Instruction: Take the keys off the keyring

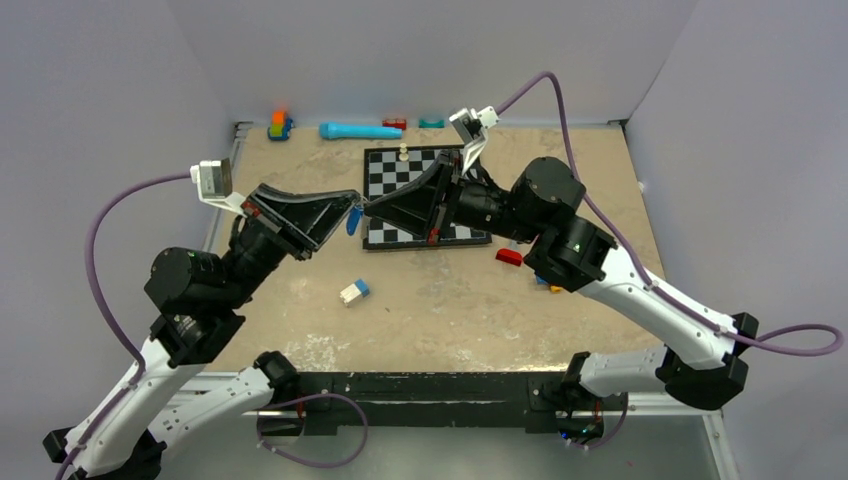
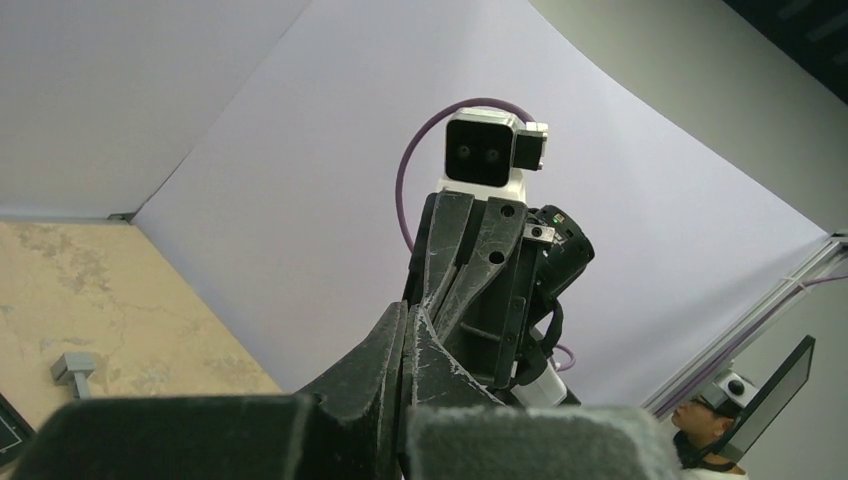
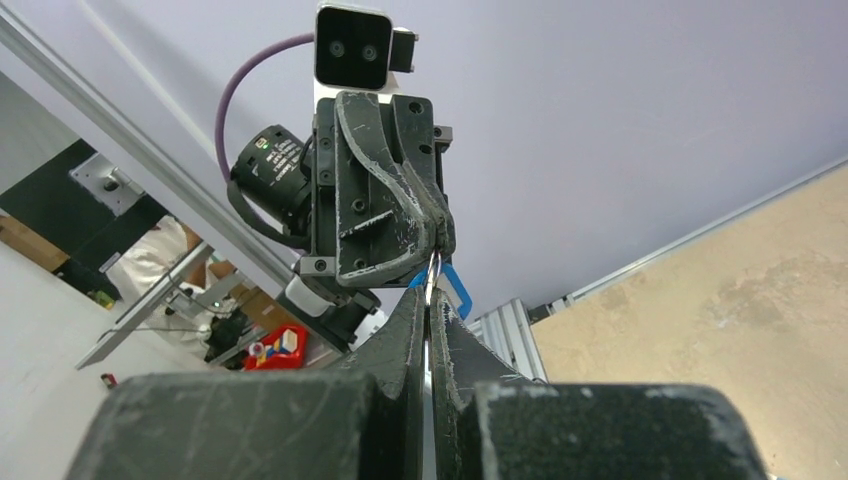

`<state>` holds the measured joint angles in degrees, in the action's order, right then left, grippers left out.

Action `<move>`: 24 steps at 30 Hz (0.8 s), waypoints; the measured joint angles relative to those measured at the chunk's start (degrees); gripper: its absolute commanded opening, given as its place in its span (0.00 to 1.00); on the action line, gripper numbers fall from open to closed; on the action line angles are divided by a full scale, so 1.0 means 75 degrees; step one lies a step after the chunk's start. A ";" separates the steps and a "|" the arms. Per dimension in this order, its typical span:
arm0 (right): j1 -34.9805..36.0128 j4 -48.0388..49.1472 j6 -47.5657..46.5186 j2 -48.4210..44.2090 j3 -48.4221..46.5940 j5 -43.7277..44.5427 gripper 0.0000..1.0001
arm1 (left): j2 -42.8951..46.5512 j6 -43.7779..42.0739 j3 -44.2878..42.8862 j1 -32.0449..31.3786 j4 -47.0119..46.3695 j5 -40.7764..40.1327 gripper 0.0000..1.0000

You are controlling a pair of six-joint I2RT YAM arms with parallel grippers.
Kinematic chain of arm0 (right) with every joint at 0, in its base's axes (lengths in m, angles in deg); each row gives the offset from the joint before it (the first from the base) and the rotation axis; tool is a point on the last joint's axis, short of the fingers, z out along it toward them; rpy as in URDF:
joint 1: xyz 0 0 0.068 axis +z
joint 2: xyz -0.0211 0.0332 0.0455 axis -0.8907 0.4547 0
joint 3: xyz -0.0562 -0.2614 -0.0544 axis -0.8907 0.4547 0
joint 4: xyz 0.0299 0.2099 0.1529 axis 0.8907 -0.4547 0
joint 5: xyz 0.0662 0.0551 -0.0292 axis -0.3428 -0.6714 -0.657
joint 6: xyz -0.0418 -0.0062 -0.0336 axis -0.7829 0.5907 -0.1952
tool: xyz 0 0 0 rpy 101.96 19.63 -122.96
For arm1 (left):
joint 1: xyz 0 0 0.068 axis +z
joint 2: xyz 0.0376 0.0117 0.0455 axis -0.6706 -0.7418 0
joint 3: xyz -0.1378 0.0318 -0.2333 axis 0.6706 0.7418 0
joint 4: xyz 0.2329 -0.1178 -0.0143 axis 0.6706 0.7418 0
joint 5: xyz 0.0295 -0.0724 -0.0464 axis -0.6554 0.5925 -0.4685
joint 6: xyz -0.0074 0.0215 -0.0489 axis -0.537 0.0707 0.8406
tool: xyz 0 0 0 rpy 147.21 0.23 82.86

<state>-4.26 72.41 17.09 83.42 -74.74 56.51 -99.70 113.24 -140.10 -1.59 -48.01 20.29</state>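
The two grippers are meeting tip to tip in the air above the table [image 1: 430, 310], just over the left edge of the chessboard [image 1: 415, 172]. The left gripper [image 1: 354, 199] is reaching in from the left with its jaws pressed fully together. The right gripper [image 1: 369, 206] is reaching in from the right, its jaws closed as well. In the right wrist view a thin wire ring [image 3: 433, 272] is running between the two sets of tips, and both appear to be pinching it, the left at its top and the right at its bottom. The key [image 1: 353, 221], with its blue oval head, is hanging just below the left gripper's tips, well clear of the table.

Below the meeting point, bare table is stretching toward the near edge, where a blue-and-white block [image 1: 354, 291] is sitting. A red block [image 1: 509, 257] is lying just off the board's near right corner, under the right arm. A white chess piece [image 1: 403, 152] is standing at the board's far edge, and a blue tube [image 1: 360, 131] is lying along the back wall, well apart from the grippers.
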 measured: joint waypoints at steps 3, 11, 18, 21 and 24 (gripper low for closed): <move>-0.0006 0.0050 0.0000 0.0041 -0.0003 0.0000 0.00 | -0.0041 -0.0012 -0.0073 0.0003 0.0067 -0.0035 0.47; 0.0017 -0.0015 -0.0009 0.0035 -0.0003 -0.0073 0.00 | -0.0679 -0.0353 -0.1017 0.0026 0.0230 0.0315 1.00; -0.0058 -0.0571 -0.0105 -0.0280 -0.0003 -0.0233 0.00 | -0.0918 -0.1207 -0.2247 0.0026 0.1807 0.0968 1.00; -0.0251 -0.1119 -0.0294 -0.0414 -0.0087 -0.0676 0.00 | -0.1186 -0.1804 -0.3232 0.0026 0.2777 0.1513 1.00; -0.0557 -0.2162 -0.0691 -0.0423 -0.0446 -0.1148 0.00 | -0.1440 -0.2500 -0.4197 0.0026 0.3835 0.2110 0.98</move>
<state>-8.43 56.20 11.91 80.25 -78.08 47.90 -110.50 94.49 -171.57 -1.39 -19.25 36.12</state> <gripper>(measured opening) 0.011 0.995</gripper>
